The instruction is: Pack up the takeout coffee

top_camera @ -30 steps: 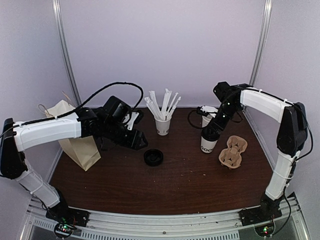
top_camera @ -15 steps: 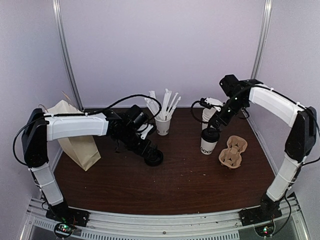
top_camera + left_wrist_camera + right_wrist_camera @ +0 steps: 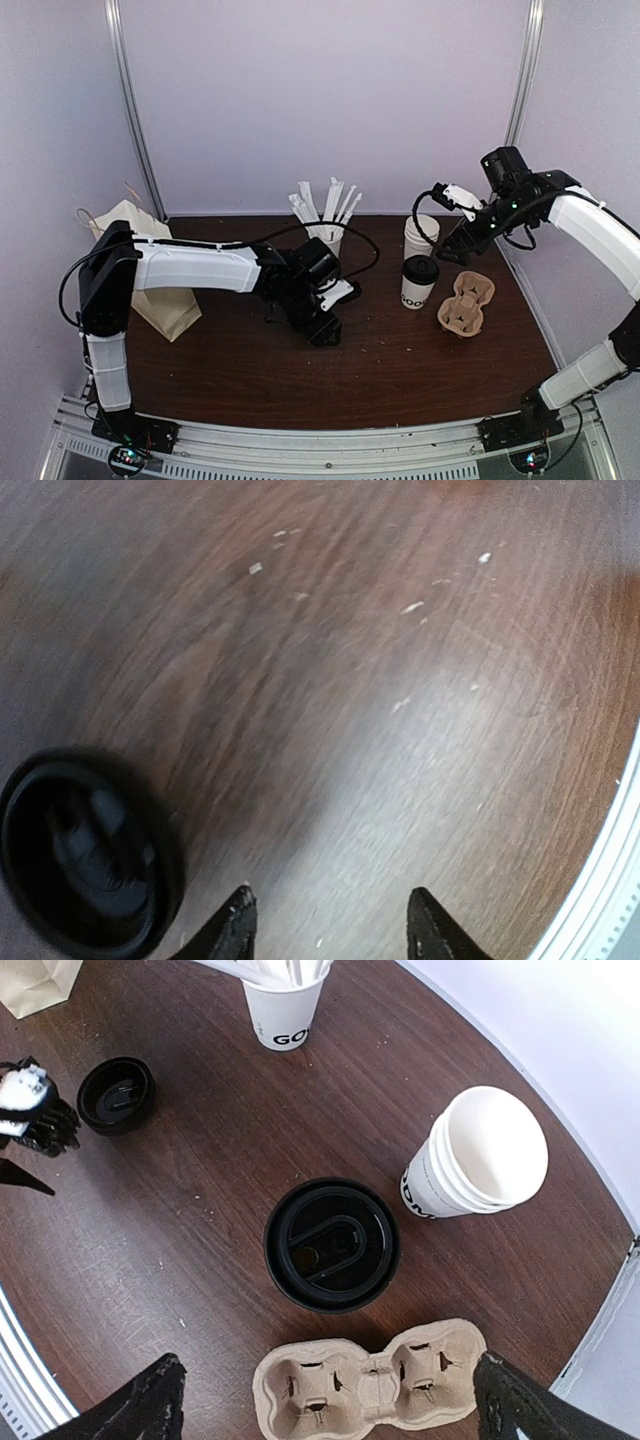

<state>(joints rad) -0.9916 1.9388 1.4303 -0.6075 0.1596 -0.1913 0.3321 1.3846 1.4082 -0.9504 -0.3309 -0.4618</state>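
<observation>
The takeout coffee (image 3: 418,283) is a white cup with dark lettering and a black lid, standing upright at mid-right. In the right wrist view the takeout coffee (image 3: 332,1244) shows from above. My right gripper (image 3: 455,248) is open and empty, raised above and to the right of it. In its own view the right gripper (image 3: 335,1400) hangs over the cup and the pulp cup carrier (image 3: 370,1380). My left gripper (image 3: 322,330) is open and empty, low over the table centre. In its own view the left gripper (image 3: 335,922) has a loose black lid (image 3: 85,855) just to its left.
The cup carrier (image 3: 467,303) lies right of the coffee. A stack of lidless white cups (image 3: 421,235) stands behind it. A cup of straws (image 3: 325,245) stands at the back centre. A brown paper bag (image 3: 170,305) stands at the left. The loose lid (image 3: 115,1095) lies by the left gripper.
My right gripper has moved away from the coffee's lid and drawn back up and to the right. My left arm has moved down and a little to the right beside the loose black lid.
</observation>
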